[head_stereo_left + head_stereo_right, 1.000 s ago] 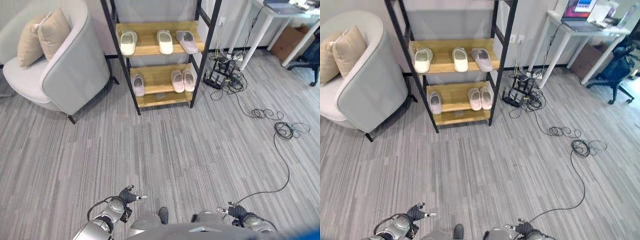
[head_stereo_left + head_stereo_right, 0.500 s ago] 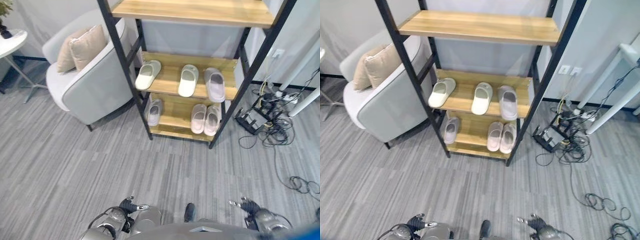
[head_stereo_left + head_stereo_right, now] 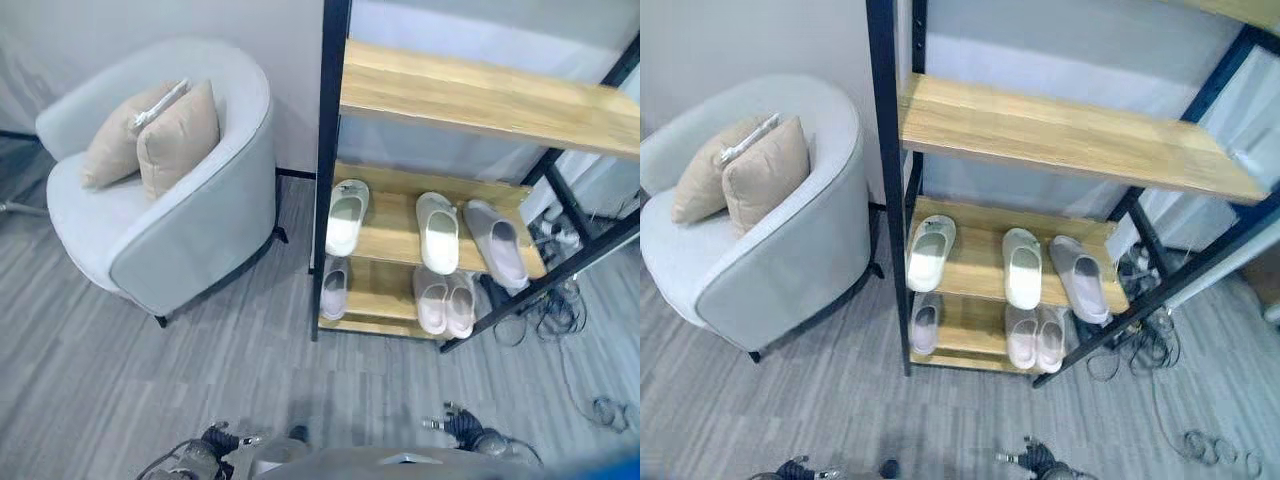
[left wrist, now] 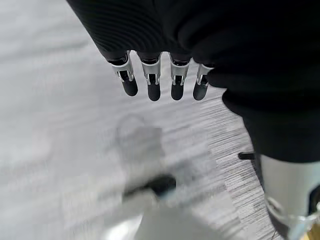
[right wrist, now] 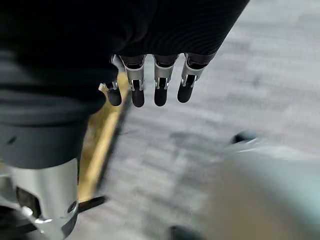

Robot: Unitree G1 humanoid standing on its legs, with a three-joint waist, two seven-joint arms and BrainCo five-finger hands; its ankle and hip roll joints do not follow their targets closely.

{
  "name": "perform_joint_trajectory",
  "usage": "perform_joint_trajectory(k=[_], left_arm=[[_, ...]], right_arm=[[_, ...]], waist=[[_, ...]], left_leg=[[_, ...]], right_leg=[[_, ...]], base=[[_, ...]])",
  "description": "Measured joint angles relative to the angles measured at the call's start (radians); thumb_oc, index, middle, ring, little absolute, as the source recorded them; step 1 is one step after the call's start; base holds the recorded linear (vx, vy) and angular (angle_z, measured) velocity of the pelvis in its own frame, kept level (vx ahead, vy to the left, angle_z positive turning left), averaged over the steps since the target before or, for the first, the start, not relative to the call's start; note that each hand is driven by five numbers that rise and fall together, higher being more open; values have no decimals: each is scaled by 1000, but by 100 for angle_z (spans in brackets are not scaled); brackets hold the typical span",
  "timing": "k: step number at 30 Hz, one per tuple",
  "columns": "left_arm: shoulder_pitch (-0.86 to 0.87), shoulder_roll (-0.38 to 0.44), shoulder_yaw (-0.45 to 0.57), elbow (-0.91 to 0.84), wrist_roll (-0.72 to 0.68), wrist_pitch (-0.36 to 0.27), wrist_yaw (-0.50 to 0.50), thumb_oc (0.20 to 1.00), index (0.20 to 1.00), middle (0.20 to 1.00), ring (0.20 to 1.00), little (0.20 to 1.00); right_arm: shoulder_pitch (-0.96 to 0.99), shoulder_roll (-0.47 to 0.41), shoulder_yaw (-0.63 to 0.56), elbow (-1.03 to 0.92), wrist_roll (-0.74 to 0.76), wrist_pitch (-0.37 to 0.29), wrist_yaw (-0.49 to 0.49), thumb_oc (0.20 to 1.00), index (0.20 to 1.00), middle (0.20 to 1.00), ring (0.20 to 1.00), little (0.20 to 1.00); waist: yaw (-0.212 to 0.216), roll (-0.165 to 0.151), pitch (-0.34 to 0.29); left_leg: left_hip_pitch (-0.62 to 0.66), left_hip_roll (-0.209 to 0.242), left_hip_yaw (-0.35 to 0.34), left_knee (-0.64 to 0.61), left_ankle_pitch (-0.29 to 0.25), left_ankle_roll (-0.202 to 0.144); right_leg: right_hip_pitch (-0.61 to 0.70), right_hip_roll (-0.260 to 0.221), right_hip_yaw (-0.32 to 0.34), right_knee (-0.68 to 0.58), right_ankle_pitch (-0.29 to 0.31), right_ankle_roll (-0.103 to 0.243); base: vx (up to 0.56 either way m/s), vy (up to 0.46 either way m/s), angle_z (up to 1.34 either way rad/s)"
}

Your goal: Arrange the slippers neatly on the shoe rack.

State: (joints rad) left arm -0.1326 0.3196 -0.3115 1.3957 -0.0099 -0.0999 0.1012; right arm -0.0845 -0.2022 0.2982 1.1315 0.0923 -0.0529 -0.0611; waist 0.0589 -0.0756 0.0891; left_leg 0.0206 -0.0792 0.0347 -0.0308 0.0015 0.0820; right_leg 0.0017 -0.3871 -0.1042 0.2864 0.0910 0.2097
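Shoe rack (image 3: 330, 150): six slippers (image 3: 438, 232), three per shelf. Left hand (image 4: 160, 80), right hand (image 5: 150, 82) relaxed, empty.

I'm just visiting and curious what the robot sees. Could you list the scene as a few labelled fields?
shoe rack: black frame, wooden shelves
middle shelf: three slippers, spaced apart
bottom shelf: one slipper at left, a pair side by side at right
armchair: beside the rack, two cushions
left hand: open, empty
right hand: open, empty
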Motion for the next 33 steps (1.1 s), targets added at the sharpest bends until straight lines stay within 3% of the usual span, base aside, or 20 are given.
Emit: perform_joint_trajectory(k=[1,4,6,7,8,10,12,13,17,19,20,21,22,23,25,28,33], left_arm=[[-20,20,4,5,0,1,16,1000,1000,1000,1000,1000],[36,0,110,-61,-19,-23,44,1000,1000,1000,1000,1000],[77,-47,108,-46,-19,-24,51,1000,1000,1000,1000,1000],[84,-54,100,-56,-19,-26,52,1000,1000,1000,1000,1000],[114,-61,115,-76,-18,-38,60,1000,1000,1000,1000,1000],[145,-86,117,-32,-17,-34,73,1000,1000,1000,1000,1000],[161,-112,104,-27,-8,-30,74,1000,1000,1000,1000,1000],[165,-115,75,-32,4,-33,74,1000,1000,1000,1000,1000],[177,-101,74,-60,36,-34,73,1000,1000,1000,1000,1000],[179,-94,74,-63,43,-34,71,1000,1000,1000,1000,1000],[178,-96,62,-90,44,-35,70,1000,1000,1000,1000,1000],[182,-98,35,-94,45,-38,69,1000,1000,1000,1000,1000],[165,-106,10,-95,61,-41,65,1000,1000,1000,1000,1000],[161,-113,6,-99,73,-47,66,1000,1000,1000,1000,1000],[167,-121,9,-97,74,-46,68,1000,1000,1000,1000,1000],[193,-126,19,-117,78,-48,73,1000,1000,1000,1000,1000],[190,-123,19,-117,83,-61,80,1000,1000,1000,1000,1000]], right_arm=[[-54,-6,46,-56,-7,24,-27,1000,1000,1000,1000,1000],[61,-31,20,-242,-83,-106,-52,1000,1000,1000,1000,1000],[89,-121,48,-294,-121,-70,-76,1000,1000,1000,1000,1000],[118,-131,-13,-307,-138,-91,-104,1000,1000,1000,1000,1000],[183,-107,-82,-320,-166,-78,-140,1000,1000,1000,1000,1000],[255,-119,-9,-344,-238,-71,-160,1000,1000,1000,1000,1000],[258,-122,-7,-349,-269,-70,-178,1000,1000,1000,1000,1000],[253,-123,-34,-366,-274,-71,-193,1000,1000,1000,1000,1000],[255,-146,-106,-524,-274,-76,-224,1000,1000,1000,1000,1000],[250,-160,-108,-565,-263,-89,-217,1000,1000,1000,1000,1000],[231,-134,-186,-536,-166,-143,-187,1000,1000,1000,1000,1000],[151,-133,-179,-372,-164,-161,-201,1000,1000,1000,1000,1000],[69,-161,-115,-176,-158,-142,-211,1000,1000,1000,1000,1000],[81,-168,-102,-173,-155,-127,-216,1000,1000,1000,1000,1000],[96,-176,-80,-301,-157,-127,-218,1000,1000,1000,1000,1000],[157,-285,-56,-709,-290,-131,-242,1000,1000,1000,1000,1000],[114,-305,-74,-769,-395,-150,-300,1000,1000,1000,1000,1000]], waist=[[6,8,1],[-38,58,8],[-76,94,17],[-85,94,18],[-67,90,12],[-69,81,1],[-70,77,-8],[-70,68,-24],[-69,27,-60],[-72,17,-66],[-73,25,-63],[-73,44,-50],[-73,66,-42],[-69,88,-34],[-71,122,-20],[-68,121,-19],[-66,104,-20]], left_leg=[[1,-15,2,4,-1,1],[70,-47,31,-40,-7,57],[66,-50,48,-34,-25,31],[55,-51,46,-22,-37,10],[58,-53,36,-24,-37,9],[63,-55,36,-30,-33,16],[68,-56,27,-36,-31,19],[68,-55,22,-38,-30,20],[69,-52,9,-41,-30,19],[72,-38,8,-46,-27,2],[77,-19,8,-62,-14,-19],[80,2,9,-62,-11,-26],[78,18,10,-62,-9,-38],[69,31,4,-67,-6,-45],[64,57,3,-68,-11,-67],[62,80,-13,-67,-2,-76],[58,83,-18,-63,1,-78]], right_leg=[[-30,4,-13,3,-19,5],[-72,45,-7,40,-85,2],[-139,122,13,22,-134,-5],[-153,148,14,-3,-135,-10],[-151,187,22,-41,-125,-25],[-127,231,81,-105,-123,-33],[-70,209,54,-193,-117,-35],[-26,198,53,-256,-99,-47],[70,160,48,-379,-45,-39],[78,169,50,-383,-68,-41],[82,188,46,-379,-77,-54],[84,210,46,-383,-76,-62],[83,225,46,-383,-75,-75],[77,238,41,-383,-75,-90],[77,263,37,-384,-75,-107],[77,287,26,-385,-79,-130],[74,289,19,-385,-79,-134]], base=[[31,379,-55],[2,191,-34],[32,-8,-30],[100,-63,11],[111,-93,24],[122,-133,2],[115,-118,6],[124,-143,13],[85,-120,10],[68,-91,0],[68,-81,-4],[49,-58,-7],[71,-75,0],[75,-72,5],[70,-68,3],[80,-69,11],[23,-16,3]])
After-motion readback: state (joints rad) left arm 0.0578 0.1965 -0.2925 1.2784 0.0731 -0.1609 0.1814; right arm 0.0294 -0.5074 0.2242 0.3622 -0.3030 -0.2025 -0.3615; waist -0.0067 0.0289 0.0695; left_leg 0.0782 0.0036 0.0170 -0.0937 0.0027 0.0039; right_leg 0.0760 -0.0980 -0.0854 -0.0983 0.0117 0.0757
